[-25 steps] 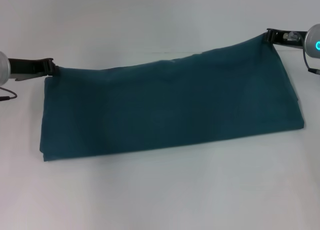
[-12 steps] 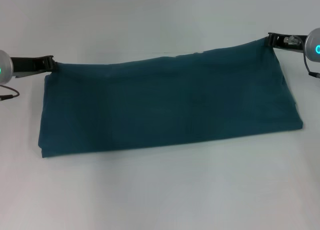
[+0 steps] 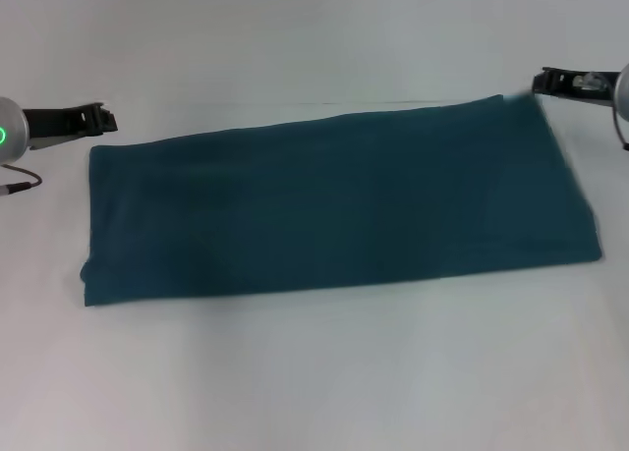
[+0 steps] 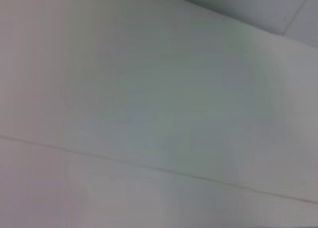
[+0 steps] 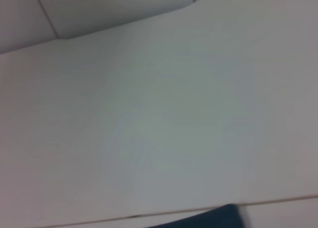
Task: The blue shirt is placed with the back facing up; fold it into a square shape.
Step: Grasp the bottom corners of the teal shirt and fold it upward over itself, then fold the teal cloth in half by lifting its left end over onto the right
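The blue shirt [image 3: 334, 205] lies flat on the white table [image 3: 314, 372] as a long folded band running left to right, plain side up. My left gripper [image 3: 106, 119] hovers just beyond the band's far left corner, barely open and holding nothing. At the far right corner, my right gripper [image 3: 539, 81] is also barely open, with the cloth still at its fingertips. A sliver of the blue shirt [image 5: 208, 220] shows at the edge of the right wrist view. The left wrist view shows only the table [image 4: 149, 114] and a bit of tiled floor beyond its edge.
White table surface surrounds the shirt on all sides, with a faint seam line [image 3: 324, 104] behind it. A thin cable [image 3: 18, 186] trails from the left arm near the left edge.
Both grippers have let go of the far corners they held raised. The far edge has dropped, so the shirt now lies flat, and the right gripper has drawn slightly outward.
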Robot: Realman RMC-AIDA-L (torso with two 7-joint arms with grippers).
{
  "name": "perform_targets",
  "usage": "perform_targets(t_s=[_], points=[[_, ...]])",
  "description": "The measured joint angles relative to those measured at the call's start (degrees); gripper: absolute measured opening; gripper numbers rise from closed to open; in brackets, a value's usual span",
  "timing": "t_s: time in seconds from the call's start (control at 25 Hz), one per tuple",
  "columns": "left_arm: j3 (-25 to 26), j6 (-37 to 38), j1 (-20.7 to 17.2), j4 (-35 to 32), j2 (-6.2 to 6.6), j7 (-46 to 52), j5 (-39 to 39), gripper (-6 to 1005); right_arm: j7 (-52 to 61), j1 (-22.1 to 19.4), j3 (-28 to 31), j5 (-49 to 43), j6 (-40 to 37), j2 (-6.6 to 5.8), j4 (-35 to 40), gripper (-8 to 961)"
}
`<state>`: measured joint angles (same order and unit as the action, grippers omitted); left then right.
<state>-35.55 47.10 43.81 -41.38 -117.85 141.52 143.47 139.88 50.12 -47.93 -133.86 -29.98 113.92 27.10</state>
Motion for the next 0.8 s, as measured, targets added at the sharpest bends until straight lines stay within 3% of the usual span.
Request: perform_targets(t_s=[0.08,0.16,0.36,0.48,0.56,0.6,0.72,0.8], points=[[0.0,-0.5,-0.1,0.0,-0.07,0.6,0.0,39,0.0,-0.1,0.0,0.0,0.7,-0.7,-0.4,71],[0.1,-0.9,-0.1,0.1,-0.04,1.7,0.0,112,0.0,-0.2,0.1,0.0,1.2,-1.65,-0.6,95],[0.1,-1.7,-0.9,-0.3,-0.13,3.9,-0.4,305,1.5,-0.4,0.8,0.2,-0.6,-4.87,-1.0,284],[0.1,-1.3,-1.8,-0.9,-0.16,4.0,-1.9,441,2.7,-2.5,4.8,2.7,-9.3,-6.51,1.3,444],[0.1,0.7,-4.1,-2.7,-0.23,3.4,-6.9,536,-0.2,-5.1,7.9,7.5,-16.1,-6.16,4.0,567],[0.0,2.1,-5.2,-3.4,-0.25,2.8,-9.4,585,-0.2,-5.1,7.9,7.5,-16.1,-6.16,4.0,583],[0.0,4.7,-7.0,-4.2,-0.14,1.6,-14.3,732,-4.7,-10.7,10.8,17.3,-25.2,-5.08,7.7,631],[0.2,8.0,-9.1,-4.4,0.09,0.4,-19.8,761,-6.5,-14.1,11.5,23.4,-30.2,-4.76,8.4,663]])
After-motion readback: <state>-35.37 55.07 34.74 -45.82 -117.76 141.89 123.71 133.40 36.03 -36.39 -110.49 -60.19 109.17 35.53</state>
